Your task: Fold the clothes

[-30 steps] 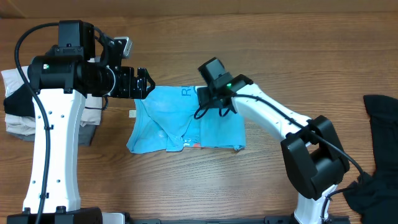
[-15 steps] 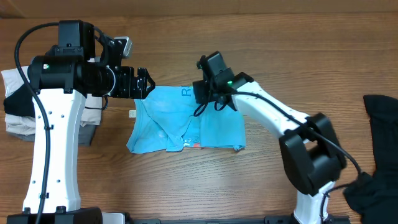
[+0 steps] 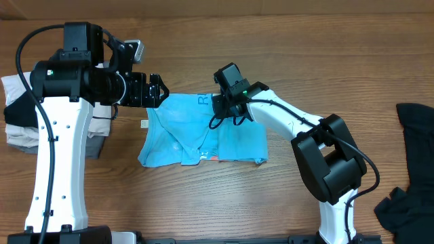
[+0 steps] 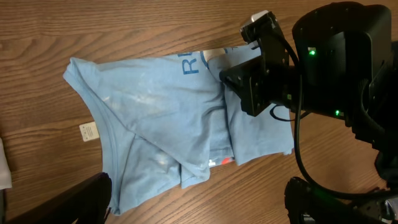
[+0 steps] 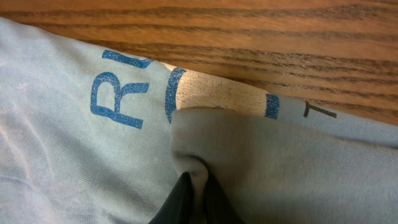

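Observation:
A sky-blue T-shirt (image 3: 190,132) lies crumpled and partly folded in the middle of the table, its blue lettering (image 5: 118,93) near the far edge. My right gripper (image 5: 199,186) is down on the shirt's far middle part and is shut on a pinched-up fold of the blue fabric; from overhead it sits at the shirt's top edge (image 3: 218,108). My left gripper (image 3: 157,91) hovers just beyond the shirt's far left corner. It stands open, and its wide-apart fingers (image 4: 74,202) have nothing between them.
A stack of white, black and grey garments (image 3: 17,115) sits at the table's left edge behind the left arm. Black garments (image 3: 413,122) lie at the far right. A small paper tag (image 3: 145,123) rests on the wood just left of the shirt.
The right gripper has shifted slightly left along the shirt's far edge and closed on a fold of fabric. The left arm and the shirt's outline have not moved.

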You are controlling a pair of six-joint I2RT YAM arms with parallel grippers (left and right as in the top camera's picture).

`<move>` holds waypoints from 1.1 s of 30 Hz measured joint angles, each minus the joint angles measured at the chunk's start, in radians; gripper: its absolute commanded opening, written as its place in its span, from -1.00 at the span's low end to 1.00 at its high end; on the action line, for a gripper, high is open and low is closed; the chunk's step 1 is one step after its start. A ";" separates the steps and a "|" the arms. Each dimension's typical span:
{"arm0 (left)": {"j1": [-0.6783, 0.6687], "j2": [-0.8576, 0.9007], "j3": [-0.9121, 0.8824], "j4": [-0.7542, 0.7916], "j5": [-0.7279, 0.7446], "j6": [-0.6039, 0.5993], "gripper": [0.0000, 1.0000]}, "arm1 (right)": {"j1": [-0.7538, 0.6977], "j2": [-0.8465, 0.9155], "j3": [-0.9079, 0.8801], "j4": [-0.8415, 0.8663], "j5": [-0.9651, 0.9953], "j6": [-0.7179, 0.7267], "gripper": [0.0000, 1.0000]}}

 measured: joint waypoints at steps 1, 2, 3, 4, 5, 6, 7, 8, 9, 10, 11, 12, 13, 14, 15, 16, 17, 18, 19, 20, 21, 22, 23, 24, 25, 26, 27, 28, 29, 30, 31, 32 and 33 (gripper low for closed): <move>0.000 0.000 0.000 0.000 0.000 0.000 0.83 | -0.001 -0.001 0.000 0.000 -0.001 0.001 -0.92; 0.000 0.000 0.000 0.000 0.000 0.000 0.84 | -0.003 -0.003 0.000 0.000 0.000 0.003 -0.92; 0.000 0.000 0.000 0.000 0.000 0.000 0.84 | -0.006 -0.005 0.000 0.000 0.000 0.006 -0.92; 0.000 0.000 0.000 0.000 0.000 0.000 0.83 | -0.009 -0.009 0.001 0.000 -0.001 0.014 -0.92; 0.000 0.000 0.000 0.000 0.000 0.000 0.84 | -0.013 -0.014 0.002 0.000 0.000 0.018 -0.92; 0.000 0.000 0.000 0.000 0.000 0.000 0.84 | -0.017 -0.019 0.002 0.000 0.000 0.024 -0.92; 0.000 0.000 0.000 0.001 0.000 0.000 0.84 | -0.021 -0.024 0.004 0.000 0.000 0.027 -0.92; 0.000 0.000 0.000 0.001 0.000 0.000 0.84 | -0.024 -0.029 0.006 0.000 -0.001 0.031 -0.92; 0.000 0.000 0.000 0.001 0.000 0.000 0.84 | -0.029 -0.033 0.008 0.002 -0.001 0.035 -0.92; 0.000 0.000 0.000 0.001 0.000 0.000 0.84 | -0.031 -0.037 0.010 0.002 0.000 0.038 -0.92; 0.000 0.000 0.000 0.000 0.000 0.000 0.84 | -0.034 -0.039 0.013 0.003 0.000 0.042 -0.91; 0.000 0.000 0.000 0.000 0.000 0.000 0.84 | -0.035 -0.039 0.014 0.005 0.000 0.042 -0.90; 0.000 0.000 0.000 0.001 0.000 0.000 0.85 | -0.036 -0.039 0.014 0.011 0.000 0.044 -0.85; 0.000 0.000 0.000 0.000 0.000 0.000 0.85 | -0.036 -0.039 0.014 0.014 -0.001 0.047 -0.71; 0.000 0.000 0.000 0.000 0.000 0.000 0.85 | -0.036 -0.039 0.014 0.016 -0.002 0.050 -0.35; 0.000 0.000 0.000 0.000 0.000 0.000 0.85 | -0.035 -0.039 0.014 0.018 -0.003 0.053 0.02; 0.000 0.000 0.000 0.000 0.000 0.000 0.85 | -0.035 -0.039 0.015 0.016 -0.006 0.050 0.18; 0.000 0.000 0.000 0.000 0.000 0.000 0.85 | -0.034 -0.039 0.017 0.010 -0.009 0.049 0.22; 0.000 0.000 0.000 0.000 0.000 0.000 0.85 | -0.034 -0.039 0.019 -0.006 -0.011 0.042 0.23; 0.000 0.000 0.000 0.000 0.000 0.000 0.84 | -0.034 -0.040 0.021 -0.030 -0.011 0.039 0.23; 0.000 0.000 0.000 -0.001 0.000 0.000 0.86 | -0.034 -0.040 0.021 -0.050 -0.008 0.036 0.23; 0.000 0.000 0.000 -0.003 0.000 0.000 0.88 | -0.035 -0.041 0.021 -0.076 -0.006 0.033 0.22; 0.000 0.000 0.000 -0.004 0.000 0.000 0.89 | -0.037 -0.044 0.021 -0.099 -0.002 0.030 0.22; 0.000 0.000 0.000 -0.005 0.000 0.000 0.90 | -0.041 -0.048 0.021 -0.117 -0.003 0.029 0.21; 0.000 0.000 0.000 -0.004 0.000 0.000 0.91 | -0.048 -0.056 0.021 -0.138 -0.002 0.026 0.19; 0.000 0.000 0.000 -0.004 0.000 0.000 0.92 | -0.061 -0.072 0.021 -0.166 -0.002 0.024 0.18; 0.000 0.000 0.000 -0.004 0.000 0.000 0.92 | -0.075 -0.091 0.021 -0.193 -0.002 0.022 0.16; 0.000 0.000 0.000 -0.004 0.000 0.000 0.92 | -0.091 -0.115 0.021 -0.221 -0.004 0.021 0.08; 0.000 0.000 0.000 -0.005 0.000 0.000 0.92 | -0.108 -0.144 0.021 -0.253 -0.005 0.016 -0.07; 0.000 0.000 0.000 -0.004 0.000 0.000 0.92 | -0.124 -0.178 0.021 -0.290 -0.011 0.010 -0.13; 0.000 0.000 0.000 -0.004 0.000 0.000 0.91 | -0.138 -0.209 0.022 -0.323 -0.019 0.008 -0.12; 0.000 0.000 0.000 -0.004 0.000 0.000 0.92 | -0.146 -0.235 0.024 -0.361 -0.030 0.006 -0.19; 0.000 0.000 0.000 -0.003 0.000 0.000 0.90 | -0.149 -0.262 0.029 -0.401 -0.044 0.004 -0.46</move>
